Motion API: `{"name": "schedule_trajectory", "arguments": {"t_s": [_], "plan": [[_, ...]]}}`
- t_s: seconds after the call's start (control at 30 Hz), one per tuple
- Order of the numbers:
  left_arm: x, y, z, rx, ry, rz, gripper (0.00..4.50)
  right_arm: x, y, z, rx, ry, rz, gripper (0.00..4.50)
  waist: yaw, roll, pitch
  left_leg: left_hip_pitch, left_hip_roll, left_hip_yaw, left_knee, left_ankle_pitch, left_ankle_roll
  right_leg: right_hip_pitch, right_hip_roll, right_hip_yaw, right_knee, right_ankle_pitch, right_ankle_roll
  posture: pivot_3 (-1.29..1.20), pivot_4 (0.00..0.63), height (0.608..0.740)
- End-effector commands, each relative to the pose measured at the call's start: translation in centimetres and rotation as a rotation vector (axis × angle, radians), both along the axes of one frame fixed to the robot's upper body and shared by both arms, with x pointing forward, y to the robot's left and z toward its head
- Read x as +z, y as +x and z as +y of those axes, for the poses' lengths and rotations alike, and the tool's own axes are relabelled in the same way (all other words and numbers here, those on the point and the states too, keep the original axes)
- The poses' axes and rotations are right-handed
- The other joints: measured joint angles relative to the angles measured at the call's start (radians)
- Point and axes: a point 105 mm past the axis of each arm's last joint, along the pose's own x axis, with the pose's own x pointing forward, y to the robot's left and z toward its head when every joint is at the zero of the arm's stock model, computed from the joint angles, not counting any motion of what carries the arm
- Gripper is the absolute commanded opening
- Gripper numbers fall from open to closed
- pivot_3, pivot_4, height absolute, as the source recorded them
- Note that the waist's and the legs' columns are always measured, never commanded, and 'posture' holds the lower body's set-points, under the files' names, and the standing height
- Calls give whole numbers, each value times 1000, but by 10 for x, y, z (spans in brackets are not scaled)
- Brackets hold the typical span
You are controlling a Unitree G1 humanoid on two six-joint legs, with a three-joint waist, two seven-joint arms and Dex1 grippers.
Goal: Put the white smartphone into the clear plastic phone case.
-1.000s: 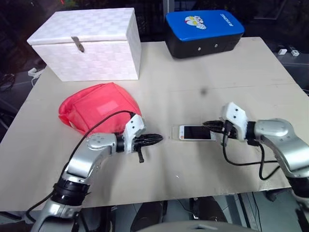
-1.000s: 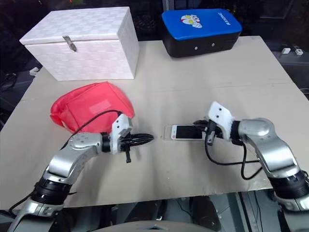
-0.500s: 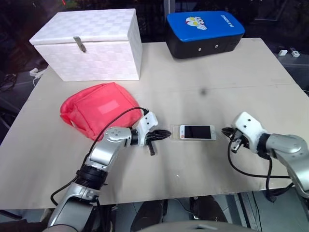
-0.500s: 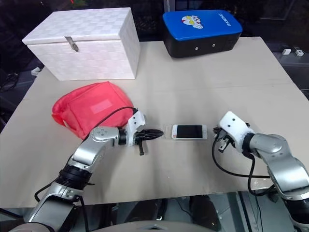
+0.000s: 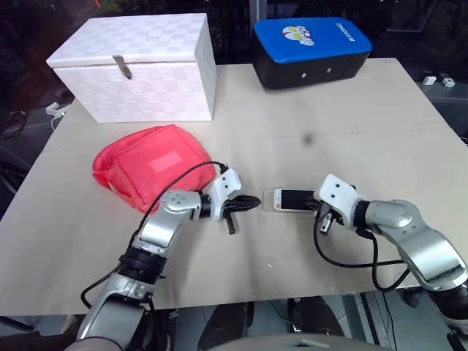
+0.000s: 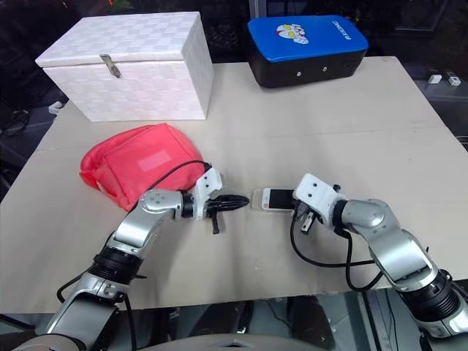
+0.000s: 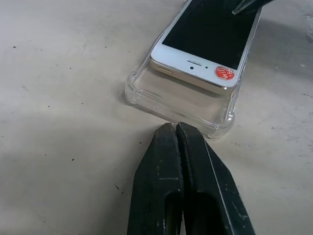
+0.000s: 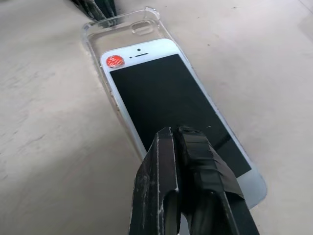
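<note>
The white smartphone [image 5: 291,199] lies screen up on the beige table [image 5: 365,124], with a red sticker near its earpiece end. It rests on the clear plastic phone case [image 7: 181,100], shifted along it, so the case's camera end [image 8: 122,27] is bare past the phone. That end of the phone sits raised above the case floor. My left gripper [image 5: 254,202] is shut with nothing held, its tips [image 7: 175,129] right at the case's bare end. Shut too, my right gripper [image 5: 319,207] has its tips [image 8: 175,133] over the phone's screen near the opposite end.
A red fabric bag [image 5: 153,164] lies just behind my left arm. A white box with a latch [image 5: 139,69] and a blue-topped black case [image 5: 311,47] stand at the back. The table's front edge runs close below both arms.
My right gripper pulled back to the right, then came left again and now sits over the phone's right end. My left gripper slid right to the case's end and has held there.
</note>
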Motion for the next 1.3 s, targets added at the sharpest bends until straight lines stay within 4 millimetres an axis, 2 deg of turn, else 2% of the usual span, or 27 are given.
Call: {"name": "schedule_trajectory", "arguments": {"t_s": [0.03,0.1,0.2,0.37,0.57,1.0,1.3], "plan": [[-11,-4,0,1,27,28,93,25,1,-16,-41,-14,-69,0,3,0,0,0,0,0,0,0,0,0,0,0,0,0,0,0,150,740],[-11,-4,0,0,26,27,93,25,-2,-29,-74,-54,-58,0,8,0,0,0,0,0,0,0,0,0,0,0,0,0,0,0,150,740],[-10,-4,0,-6,27,27,93,16,-8,-46,-111,-121,-6,0,12,0,0,0,0,0,0,0,0,0,0,0,0,0,0,0,150,740],[-9,-4,-1,-12,29,27,93,2,-2,-53,-133,-167,17,0,12,0,0,1,0,0,0,0,0,0,0,0,0,0,0,0,150,740],[-10,-4,0,-16,37,31,93,2,3,-34,-70,-144,4,0,12,0,0,0,0,0,0,0,0,0,0,0,0,0,0,0,150,740],[-9,-5,-7,-25,30,39,93,-5,9,-1,100,-253,-60,0,12,0,0,1,0,0,0,0,0,0,0,0,0,0,0,0,150,740],[-9,-7,-5,-16,29,42,93,0,26,3,103,-268,-149,0,6,0,0,1,0,0,0,0,0,0,0,0,0,0,0,0,150,740]]}}
